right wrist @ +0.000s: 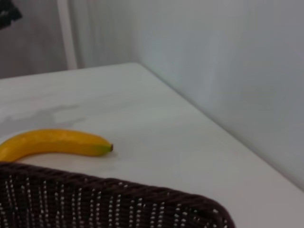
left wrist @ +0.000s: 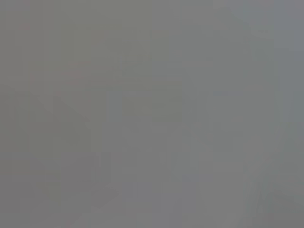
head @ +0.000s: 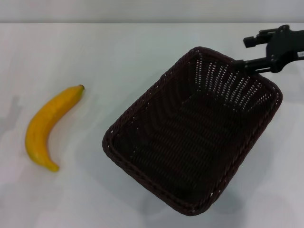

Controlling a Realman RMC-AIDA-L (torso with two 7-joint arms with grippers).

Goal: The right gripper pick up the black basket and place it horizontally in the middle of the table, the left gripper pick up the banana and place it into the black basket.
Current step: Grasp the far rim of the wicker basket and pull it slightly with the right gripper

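Observation:
The black basket point(head: 185, 137) sits diagonally right of the middle of the white table point(head: 118, 57), empty. My right gripper point(head: 243, 62) reaches in from the upper right and is open above the basket's far rim near its far corner. The basket's rim also shows close up in the right wrist view point(right wrist: 104, 197). The banana point(head: 47, 126) lies on the table at the left, clear of the basket, stem tip pointing away from me; it also shows in the right wrist view point(right wrist: 52, 142). My left gripper is out of view.
The table's far edge meets a pale wall point(head: 152, 12). The left wrist view shows only plain grey. Bare table point(right wrist: 156, 123) lies between the banana and the basket.

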